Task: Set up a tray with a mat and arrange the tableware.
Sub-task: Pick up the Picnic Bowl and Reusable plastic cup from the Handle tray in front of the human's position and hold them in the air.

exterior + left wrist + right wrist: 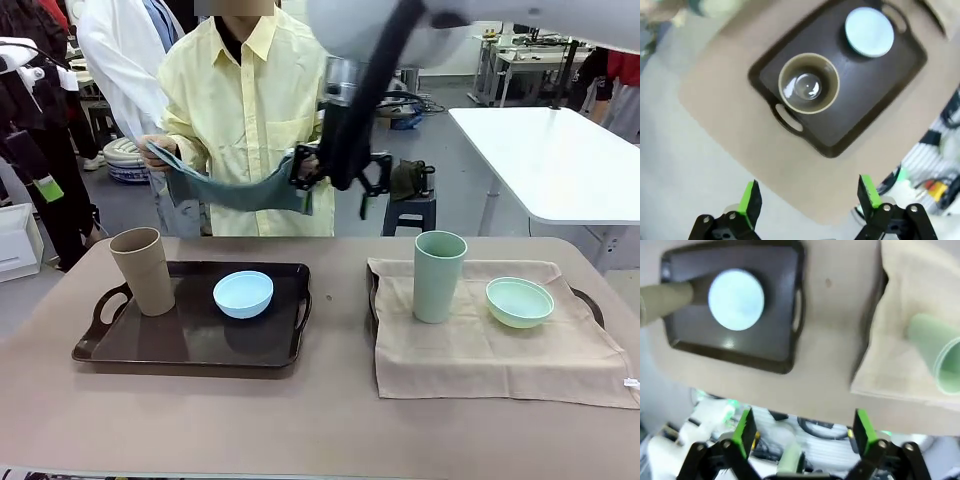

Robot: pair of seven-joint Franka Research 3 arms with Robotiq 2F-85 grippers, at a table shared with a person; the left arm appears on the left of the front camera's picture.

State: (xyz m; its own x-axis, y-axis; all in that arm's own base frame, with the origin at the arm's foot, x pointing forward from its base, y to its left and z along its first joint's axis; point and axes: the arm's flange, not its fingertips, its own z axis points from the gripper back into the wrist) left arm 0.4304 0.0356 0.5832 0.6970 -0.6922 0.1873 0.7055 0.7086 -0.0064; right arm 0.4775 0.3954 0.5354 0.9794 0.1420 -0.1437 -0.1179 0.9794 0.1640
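Left gripper point(807, 192) gapes wide above round tan tumbler point(790, 75); right gripper point(803, 422) likewise wide, empty.

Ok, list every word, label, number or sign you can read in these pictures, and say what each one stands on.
Readable text: none.
Small white tag at the corner of the beige mat: too small to read.
Tan tumbler, pale green tumbler, pale blue bowl, pale green bowl, dark tray: no print shows on them.
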